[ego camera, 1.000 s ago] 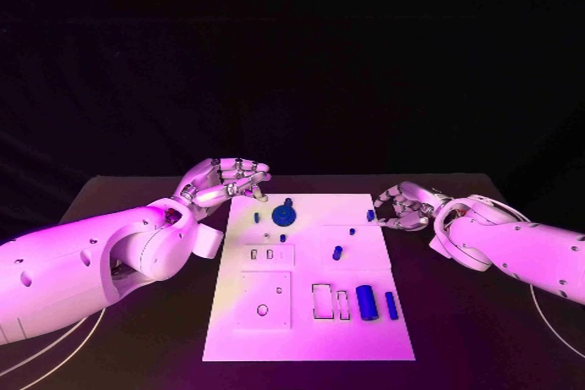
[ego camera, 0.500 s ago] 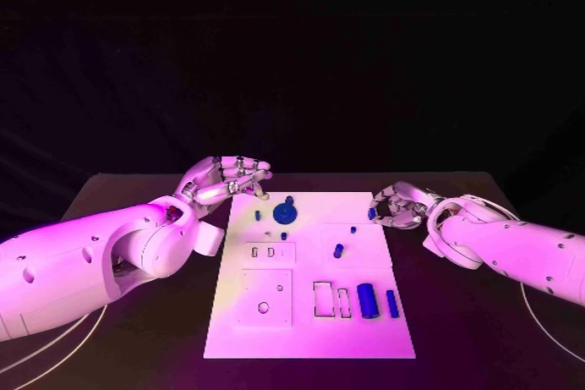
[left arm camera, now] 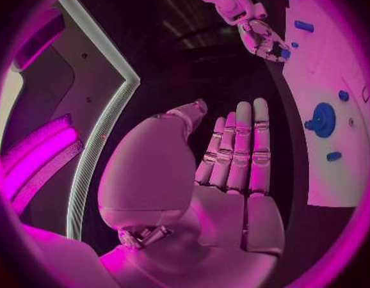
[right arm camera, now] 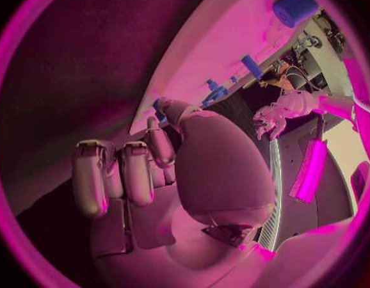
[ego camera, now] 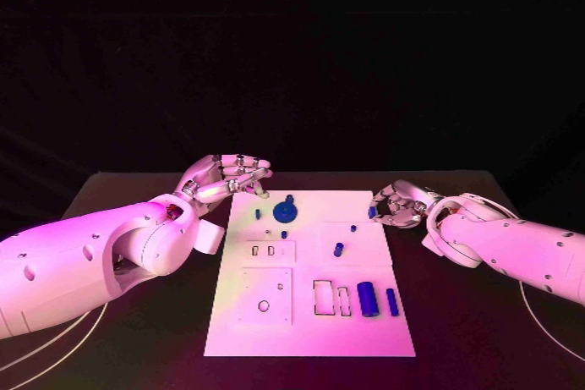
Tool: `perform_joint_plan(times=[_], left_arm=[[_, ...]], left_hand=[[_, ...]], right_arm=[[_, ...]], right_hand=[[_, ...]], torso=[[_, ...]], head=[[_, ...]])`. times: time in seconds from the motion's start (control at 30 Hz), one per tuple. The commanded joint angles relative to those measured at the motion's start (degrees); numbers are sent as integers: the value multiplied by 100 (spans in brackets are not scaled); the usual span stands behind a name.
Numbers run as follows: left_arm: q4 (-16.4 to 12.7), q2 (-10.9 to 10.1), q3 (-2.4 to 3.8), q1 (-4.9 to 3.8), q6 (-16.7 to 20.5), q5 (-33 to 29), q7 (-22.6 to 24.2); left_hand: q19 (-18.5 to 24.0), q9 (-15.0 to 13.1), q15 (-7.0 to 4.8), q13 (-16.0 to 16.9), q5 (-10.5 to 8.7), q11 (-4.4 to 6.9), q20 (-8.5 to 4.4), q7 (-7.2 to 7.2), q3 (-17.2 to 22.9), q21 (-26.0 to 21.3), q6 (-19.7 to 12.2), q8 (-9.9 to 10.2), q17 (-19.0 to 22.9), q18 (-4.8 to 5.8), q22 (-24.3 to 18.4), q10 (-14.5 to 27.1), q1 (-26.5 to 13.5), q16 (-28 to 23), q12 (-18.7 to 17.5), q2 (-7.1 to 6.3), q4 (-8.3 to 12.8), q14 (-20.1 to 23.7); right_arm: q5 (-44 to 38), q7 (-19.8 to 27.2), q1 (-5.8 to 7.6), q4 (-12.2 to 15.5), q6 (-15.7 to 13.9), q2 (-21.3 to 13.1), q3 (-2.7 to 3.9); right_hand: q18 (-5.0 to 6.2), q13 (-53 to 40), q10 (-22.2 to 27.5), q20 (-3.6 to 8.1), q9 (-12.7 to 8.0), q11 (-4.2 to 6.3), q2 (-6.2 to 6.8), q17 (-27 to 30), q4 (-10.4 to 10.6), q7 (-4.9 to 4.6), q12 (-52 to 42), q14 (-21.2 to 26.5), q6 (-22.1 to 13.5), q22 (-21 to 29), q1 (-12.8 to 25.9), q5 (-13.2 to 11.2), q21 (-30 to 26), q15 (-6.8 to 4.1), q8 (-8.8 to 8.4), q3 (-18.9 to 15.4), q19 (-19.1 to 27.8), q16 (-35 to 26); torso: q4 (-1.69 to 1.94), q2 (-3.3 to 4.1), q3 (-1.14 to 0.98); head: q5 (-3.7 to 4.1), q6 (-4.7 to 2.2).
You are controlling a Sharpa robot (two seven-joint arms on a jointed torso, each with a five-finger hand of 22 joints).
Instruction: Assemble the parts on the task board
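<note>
The white task board lies in the middle of the black table. A blue gear disc and several small blue pegs stand on its far half. A thick blue cylinder and a slim one stand near the right front. My left hand hovers over the board's far left corner, fingers together, holding nothing. My right hand sits at the board's right edge, fingers curled beside a small blue part. The thumb tip reaches that part; a grip on it is not clear.
Rectangular recesses and a square plate with holes take up the board's near half. Two small slots sit mid-left. Bare black table flanks the board on both sides.
My right hand has barely moved, still beside the small blue part at the board's right edge. My left hand has barely shifted.
</note>
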State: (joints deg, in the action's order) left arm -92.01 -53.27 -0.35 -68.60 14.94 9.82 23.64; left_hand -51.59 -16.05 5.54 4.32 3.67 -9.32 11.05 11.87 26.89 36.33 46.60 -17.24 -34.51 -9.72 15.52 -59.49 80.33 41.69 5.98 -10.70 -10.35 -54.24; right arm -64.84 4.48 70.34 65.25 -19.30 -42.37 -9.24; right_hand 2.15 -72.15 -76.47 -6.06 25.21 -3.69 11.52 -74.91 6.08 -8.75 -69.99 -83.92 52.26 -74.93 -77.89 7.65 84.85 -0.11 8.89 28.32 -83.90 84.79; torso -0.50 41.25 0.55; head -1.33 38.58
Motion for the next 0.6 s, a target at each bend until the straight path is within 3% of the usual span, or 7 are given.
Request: perform_joint_plan(times=[0.03, 0.6], left_arm=[[-3, 8, 3, -2, -91, -21, 24], [-4, -3, 3, -2, -112, -29, -8]], left_hand=[[55, -5, 5, -3, -32, 4, -2, 79, 24, 25, -38, 31, 5, -53, 5, 42, -18, 10, -6, 44, 19, 29], [61, -7, 5, -2, -36, 4, -1, 80, 27, 29, -38, 32, 7, -54, 7, 42, -15, 10, -5, 49, 22, 32]], right_arm=[[-8, 27, -5, 13, 54, 11, -1], [24, -8, -3, 18, 19, 51, -1]], right_hand=[[-66, -10, -42, 29, 6, 2, -27, -678, -7, 5, -16, -415, 37, -1103, 21, -18, 35, -38, 38, 29, -247, 38], [-61, 42, 1, 18, -18, -42, 97, -664, -15, -49, 49, -412, -81, -1092, 176, -115, 12, -7, -64, 11, -233, 27]], torso=[[-1, 0, 0], [-1, 3, 2]], head=[[5, -2], [7, 5]])
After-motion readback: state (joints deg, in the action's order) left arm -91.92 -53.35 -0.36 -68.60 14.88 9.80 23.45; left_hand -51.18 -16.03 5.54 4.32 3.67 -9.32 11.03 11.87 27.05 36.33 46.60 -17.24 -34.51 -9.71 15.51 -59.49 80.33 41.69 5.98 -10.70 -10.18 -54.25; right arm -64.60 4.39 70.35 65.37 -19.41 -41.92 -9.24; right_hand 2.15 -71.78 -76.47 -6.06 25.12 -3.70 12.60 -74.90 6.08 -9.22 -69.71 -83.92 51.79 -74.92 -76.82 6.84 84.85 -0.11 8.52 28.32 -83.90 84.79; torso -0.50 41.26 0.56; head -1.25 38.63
